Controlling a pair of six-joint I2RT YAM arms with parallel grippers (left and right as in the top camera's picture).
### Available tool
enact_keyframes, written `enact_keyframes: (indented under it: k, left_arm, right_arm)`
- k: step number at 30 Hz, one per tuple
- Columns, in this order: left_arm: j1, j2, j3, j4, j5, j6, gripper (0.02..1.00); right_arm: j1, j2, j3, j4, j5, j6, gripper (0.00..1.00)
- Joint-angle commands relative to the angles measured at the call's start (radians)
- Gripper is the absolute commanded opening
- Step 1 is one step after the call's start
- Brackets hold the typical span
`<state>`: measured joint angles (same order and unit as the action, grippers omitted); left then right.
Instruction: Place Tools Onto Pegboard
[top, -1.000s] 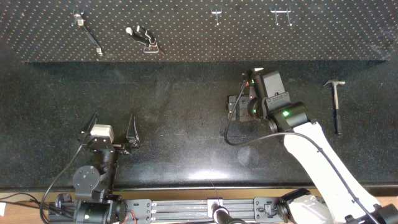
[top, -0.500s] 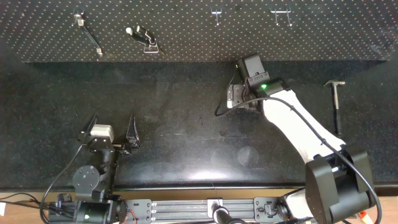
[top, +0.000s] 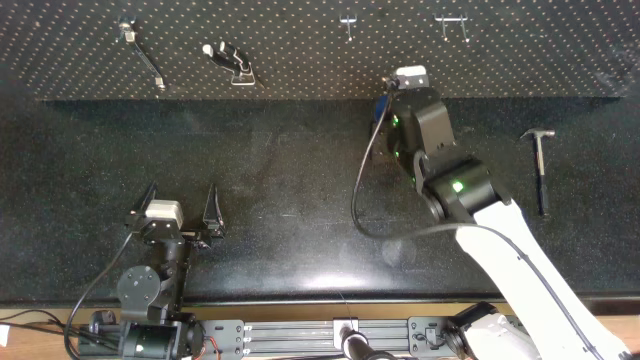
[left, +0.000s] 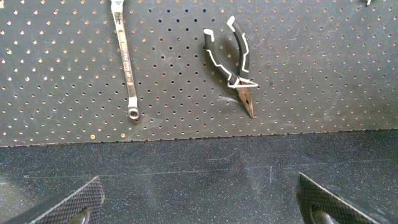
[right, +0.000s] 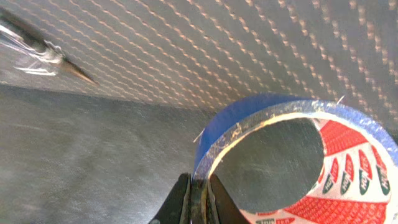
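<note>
Looking through the right wrist camera, I see the right gripper (right: 198, 198) pinched on the rim of the blue tape roll (right: 267, 104), the roll partly cut off, close against the pegboard (right: 249, 37). My left gripper (top: 181, 203) sits spread wide.

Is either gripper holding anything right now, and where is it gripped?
The right gripper pinches the blue tape roll by its wall, one finger inside the ring, one outside. The left gripper is open and empty.

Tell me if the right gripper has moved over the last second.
Yes. The right gripper, shut on the tape roll, has moved toward the pegboard's lower edge.
</note>
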<state>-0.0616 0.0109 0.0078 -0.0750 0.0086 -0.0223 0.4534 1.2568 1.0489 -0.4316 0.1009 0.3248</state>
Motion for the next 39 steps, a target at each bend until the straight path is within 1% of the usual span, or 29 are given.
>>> enact_keyframes:
  k: [1, 2, 3, 6, 7, 8, 9, 10, 16, 17, 18, 24, 27, 30, 31, 32, 33, 34, 35, 36, 38, 39]
  left_arm:
    - [0.004, -0.007, -0.002, -0.006, 0.011, 0.016, 0.993]
    - [0.004, -0.007, -0.002, -0.006, 0.011, 0.016, 0.996]
    - [0.004, -0.007, -0.002, -0.006, 0.011, 0.016, 0.996]
    - [0.004, -0.007, -0.002, -0.006, 0.011, 0.016, 0.993]
    - [0.004, -0.007, -0.002, -0.006, 0.011, 0.016, 0.996]
    - [0.004, -0.007, -0.002, -0.006, 0.011, 0.016, 0.996]
    - [0.004, -0.007, -0.002, -0.006, 0.011, 0.016, 0.993]
    - [0.004, -0.007, -0.002, -0.006, 0.011, 0.016, 0.993]
    - [0.004, -0.007, -0.002, -0.006, 0.011, 0.016, 0.996]
    - [0.004, -0.007, -0.002, -0.006, 0.011, 0.016, 0.996]
    - [0.004, -0.007, -0.002, -0.006, 0.011, 0.016, 0.993]
    - [0.004, -0.007, -0.002, -0.006, 0.011, 0.016, 0.996]
    - [0.004, -0.007, -0.002, -0.006, 0.011, 0.016, 0.996]
    - [0.004, -0.007, -0.002, -0.006, 0.011, 0.016, 0.996]
    - [0.004, -0.007, -0.002, -0.006, 0.011, 0.016, 0.996]
    - [0.004, -0.007, -0.002, -0.006, 0.011, 0.016, 0.998]
    - [0.004, -0.007, -0.002, -0.006, 0.011, 0.016, 0.996]
    - [0.004, -0.007, -0.002, -0.006, 0.011, 0.016, 0.996]
    - [0.004, -0.007, -0.002, -0.006, 0.011, 0.016, 0.996]
    - [0.004, -0.007, -0.002, -0.006, 0.011, 0.016, 0.996]
    - [0.004, -0.007, -0.002, -0.006, 0.011, 0.016, 0.996]
    - [0.004, -0.007, -0.002, -0.006, 0.011, 0.016, 0.996]
  right_arm:
    - [0.122, -0.003, 0.01, 0.255, 0.107, -0.158, 0.075]
    - [0.143, 0.012, 0.01, 0.309, 0.121, -0.206, 0.075]
    - [0.158, 0.031, 0.01, 0.359, 0.144, -0.211, 0.073]
    - [0.166, 0.069, 0.01, 0.429, 0.154, -0.259, 0.073]
    - [0.165, 0.091, 0.01, 0.459, 0.154, -0.293, 0.073]
    - [0.165, 0.117, 0.01, 0.484, 0.175, -0.301, 0.073]
    - [0.165, 0.143, 0.01, 0.497, 0.2, -0.301, 0.073]
    - [0.163, 0.171, 0.01, 0.522, 0.206, -0.301, 0.073]
    - [0.162, 0.304, 0.01, 0.65, 0.206, -0.308, 0.073]
    - [0.162, 0.319, 0.01, 0.674, 0.206, -0.348, 0.073]
    - [0.162, 0.326, 0.01, 0.689, 0.206, -0.358, 0.073]
    - [0.113, 0.383, 0.01, 0.741, 0.205, -0.36, 0.073]
    - [0.11, 0.444, 0.01, 0.824, 0.205, -0.36, 0.075]
    - [0.11, 0.462, 0.01, 0.824, 0.205, -0.361, 0.077]
    - [0.11, 0.462, 0.01, 0.829, 0.205, -0.36, 0.24]
    - [0.11, 0.462, 0.01, 0.835, 0.204, -0.36, 0.428]
    - [0.11, 0.462, 0.01, 0.838, 0.201, -0.36, 0.498]
    - [0.11, 0.46, 0.01, 0.838, 0.201, -0.36, 0.702]
    - [0.11, 0.451, 0.01, 0.837, 0.193, -0.36, 0.877]
    - [0.11, 0.426, 0.01, 0.833, 0.167, -0.36, 0.934]
    - [0.109, 0.345, 0.01, 0.759, 0.161, -0.361, 0.939]
    - [0.101, 0.282, 0.01, 0.681, 0.161, -0.36, 0.943]
